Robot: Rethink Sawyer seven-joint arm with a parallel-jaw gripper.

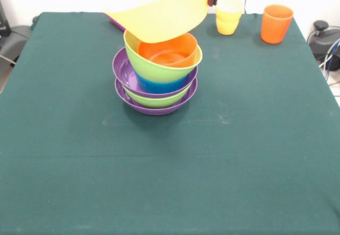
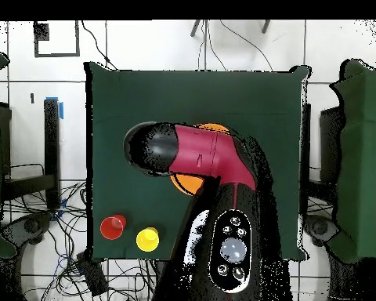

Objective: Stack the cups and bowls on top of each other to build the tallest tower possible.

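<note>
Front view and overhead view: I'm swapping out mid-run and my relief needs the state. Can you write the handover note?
Tool: holding the large glossy yellow-orange plastic bowl, which hangs tilted above the tower.
Tower: wide purple bowl at the bottom, then green, purple, blue and green, with the small red-orange bowl nested on top.
Cups: the yellow-orange tumbler and the orange-red tumbler stand on the green cloth table at its far edge.
Done: six bowls stacked.
Left: the big bowl, then the cups.
</note>
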